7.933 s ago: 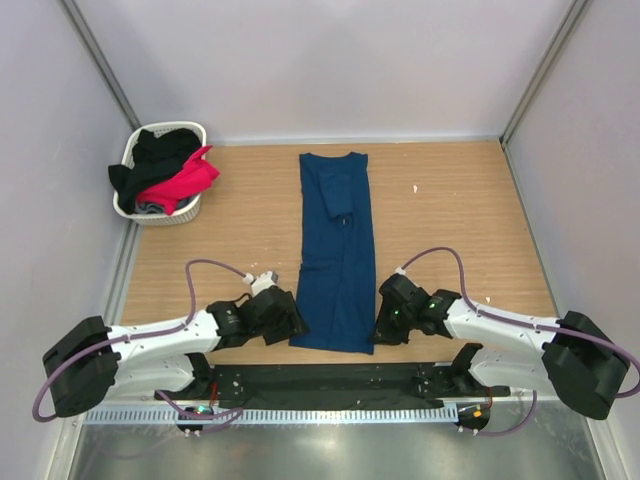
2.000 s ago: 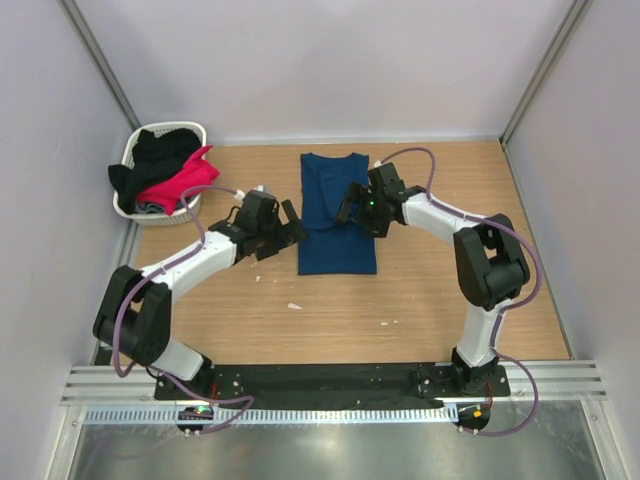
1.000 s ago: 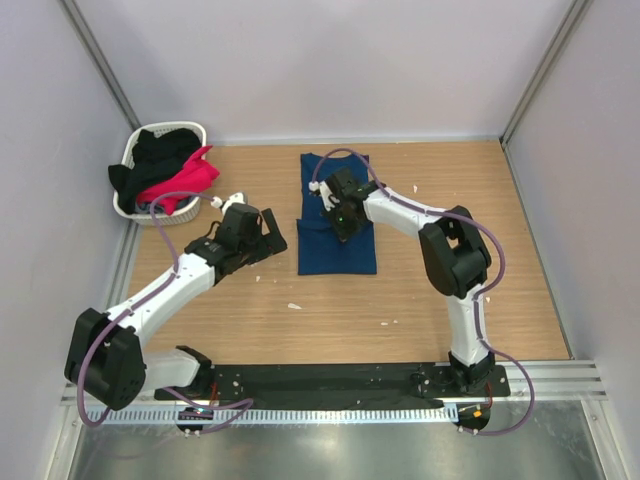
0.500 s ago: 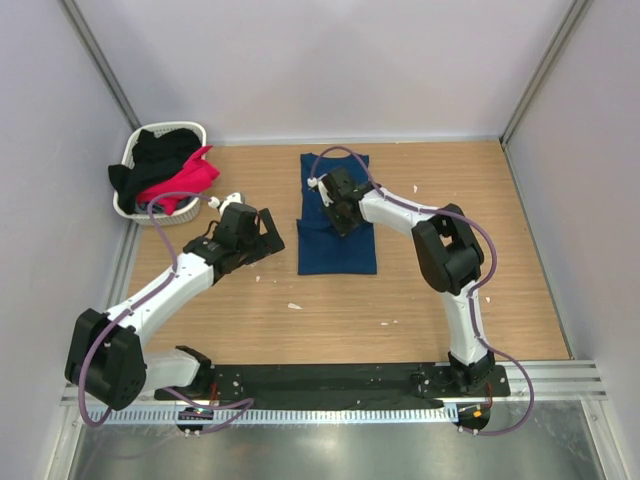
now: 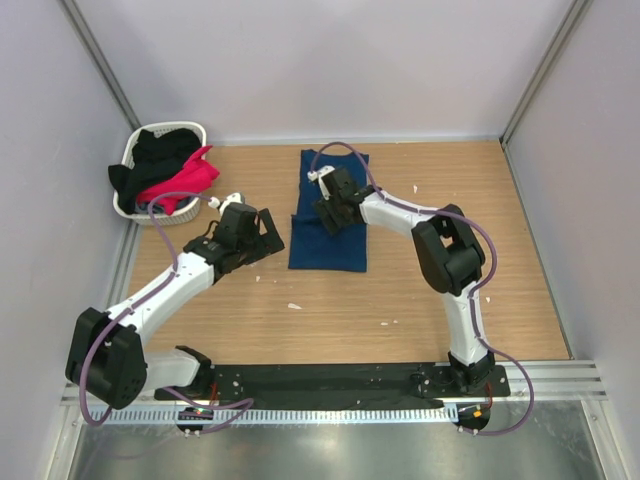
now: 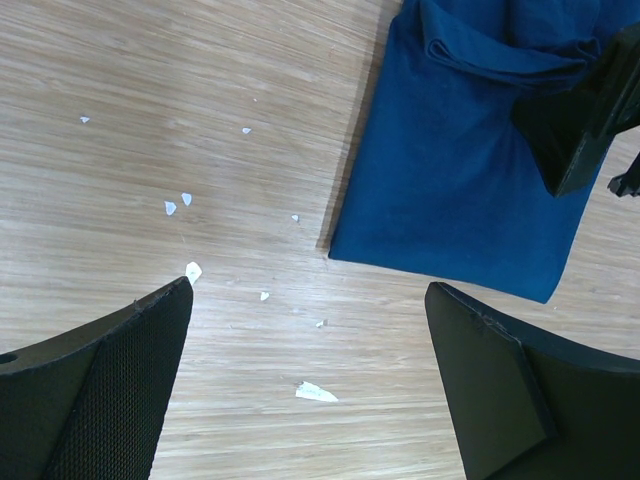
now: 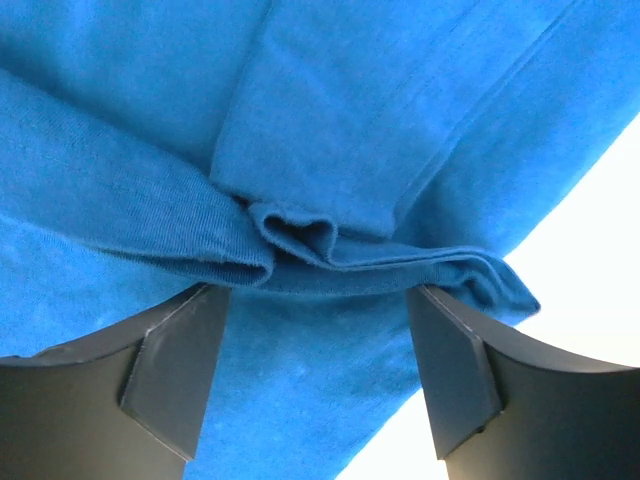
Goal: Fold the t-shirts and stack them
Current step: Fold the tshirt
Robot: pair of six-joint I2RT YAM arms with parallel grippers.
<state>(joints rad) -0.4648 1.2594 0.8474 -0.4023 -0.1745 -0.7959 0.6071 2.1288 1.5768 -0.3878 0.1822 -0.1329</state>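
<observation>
Right gripper (image 5: 329, 209) open, fingers straddling a bunched fold of the navy shirt (image 5: 328, 248). Left gripper (image 5: 270, 233) open, empty, over table (image 5: 450, 290) beside shirt.

Left arm (image 5: 150, 297) and right arm (image 5: 400, 212) in slim white shells with bulky black joint housings, a purple cable (image 5: 175, 194) looping along each, left gripper (image 6: 308, 288) and right gripper (image 7: 315, 290) with broad matte-black wedge fingers (image 6: 500, 390), one left finger finely mesh-textured
</observation>
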